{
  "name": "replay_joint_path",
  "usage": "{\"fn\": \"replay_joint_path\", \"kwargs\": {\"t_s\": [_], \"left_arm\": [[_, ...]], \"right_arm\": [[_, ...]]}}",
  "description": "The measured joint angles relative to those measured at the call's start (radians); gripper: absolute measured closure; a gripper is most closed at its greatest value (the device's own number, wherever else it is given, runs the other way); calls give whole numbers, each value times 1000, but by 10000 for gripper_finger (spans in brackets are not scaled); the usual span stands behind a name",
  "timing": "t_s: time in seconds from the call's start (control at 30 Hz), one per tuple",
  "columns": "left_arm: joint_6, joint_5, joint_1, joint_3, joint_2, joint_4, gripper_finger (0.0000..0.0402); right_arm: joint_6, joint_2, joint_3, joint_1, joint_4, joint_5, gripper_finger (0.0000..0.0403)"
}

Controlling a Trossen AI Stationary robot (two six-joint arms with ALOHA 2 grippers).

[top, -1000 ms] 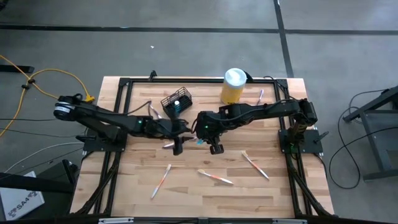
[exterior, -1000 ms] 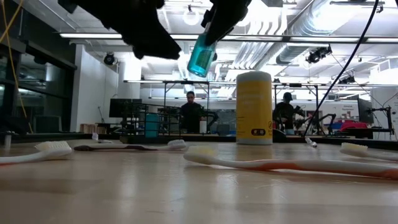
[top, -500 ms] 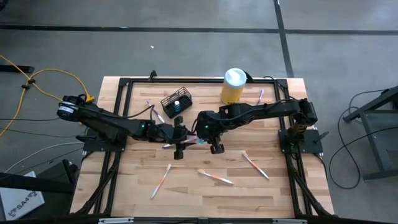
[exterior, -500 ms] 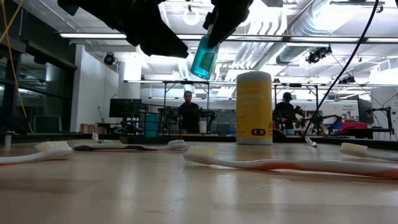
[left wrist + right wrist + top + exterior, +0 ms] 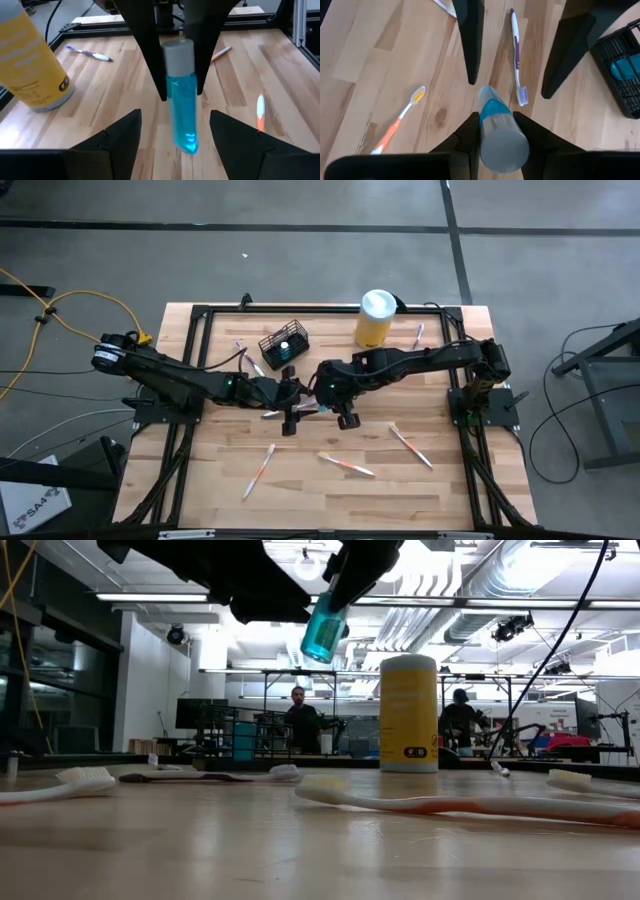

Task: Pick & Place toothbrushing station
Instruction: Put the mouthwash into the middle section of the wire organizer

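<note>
- Between the right gripper's jaws hangs a clear blue bottle with a grey cap, pinched just under the cap, its rounded bottom off the table and free of anything below.
- Either side of that bottle's lower body stand the left gripper's fingers, spread wide with daylight between each pad and the plastic; they hold nothing.
- Well beyond both sets of jaws, toward the table's far edge, sits the toothbrushing station, a small black wire-mesh holder; the right wrist view shows something blue already lying inside it.
- Judging by its open mesh, the holder should be light and fairly stiff, though thin wire could flex or skate on the wood if pushed sideways; a grip across one upper wall, jaws straddling the rim, looks the safest hold.
- The bottle looks smooth and rounded, so likely slippery; squeezing the shoulder under the cap, as now, or the mid-body squarely, should keep it from swinging.
- Loose toothbrushes lie around the jaws: a purple-handled toothbrush and an orange-handled toothbrush below, while the yellow canister stands off to the side of the holder.
</note>
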State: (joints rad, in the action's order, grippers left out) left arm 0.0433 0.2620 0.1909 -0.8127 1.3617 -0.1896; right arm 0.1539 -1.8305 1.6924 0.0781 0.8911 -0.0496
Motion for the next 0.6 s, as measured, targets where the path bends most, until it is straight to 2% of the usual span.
{"fn": "replay_joint_path", "kwargs": {"t_s": [0.3, 0.6], "left_arm": [[17, -56, 0, 0, 0, -31, 170], [17, -56, 0, 0, 0, -30, 170]], "right_arm": [[8, 0, 0, 7, -44, 25, 317], [12, 0, 0, 21, -72, 45, 317]]}}
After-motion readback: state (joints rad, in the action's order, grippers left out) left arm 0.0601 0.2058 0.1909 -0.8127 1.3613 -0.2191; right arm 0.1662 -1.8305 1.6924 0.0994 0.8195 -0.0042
